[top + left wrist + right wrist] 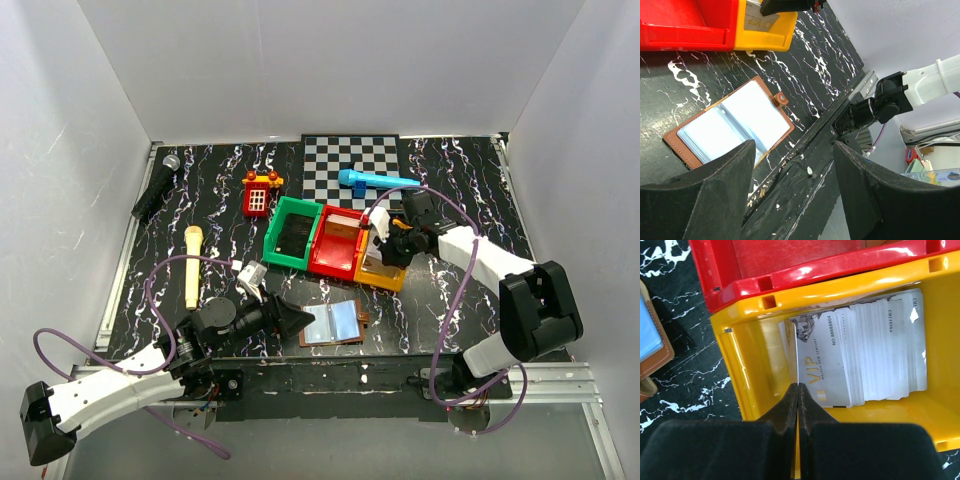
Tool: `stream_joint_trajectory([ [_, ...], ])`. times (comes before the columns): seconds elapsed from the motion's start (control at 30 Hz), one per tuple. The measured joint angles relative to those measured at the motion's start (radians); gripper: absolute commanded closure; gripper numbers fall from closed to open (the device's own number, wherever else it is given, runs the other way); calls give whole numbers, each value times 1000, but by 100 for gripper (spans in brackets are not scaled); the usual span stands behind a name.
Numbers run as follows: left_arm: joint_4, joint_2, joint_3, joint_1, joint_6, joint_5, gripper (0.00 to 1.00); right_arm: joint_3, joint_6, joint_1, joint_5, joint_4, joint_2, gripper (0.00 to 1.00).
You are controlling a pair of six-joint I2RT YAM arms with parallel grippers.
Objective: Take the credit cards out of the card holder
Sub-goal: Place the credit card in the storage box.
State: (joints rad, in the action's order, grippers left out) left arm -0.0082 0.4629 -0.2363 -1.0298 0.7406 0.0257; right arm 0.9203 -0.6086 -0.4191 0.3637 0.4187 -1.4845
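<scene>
Notes card holder (335,322) lying open flat on surface (450,290) near front edge, pale blue pockets up. Finds left pincer (795,145) spread wide just beside it. Finds right pincer (798,386) pressed together on one credit card (791,347), edge-on, inside yellow bin (755,355) — more credit cards (880,350) fanned there.

The brown card holder (335,323) is lying open and flat at the lower centre of the top view, pale blue pockets facing up, while the whitish credit cards (875,355) are lying fanned and overlapping in the yellow bin (840,287) right of centre.
</scene>
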Motion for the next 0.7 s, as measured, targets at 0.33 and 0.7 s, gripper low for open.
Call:
stream_joint_trajectory([
  [0.33, 0, -2, 2, 0, 0, 0, 37, 28, 29, -2, -96, -3, -39, 99],
  [0.7, 1, -6, 7, 0, 0, 0, 37, 59, 45, -13, -127, -1, -63, 99],
])
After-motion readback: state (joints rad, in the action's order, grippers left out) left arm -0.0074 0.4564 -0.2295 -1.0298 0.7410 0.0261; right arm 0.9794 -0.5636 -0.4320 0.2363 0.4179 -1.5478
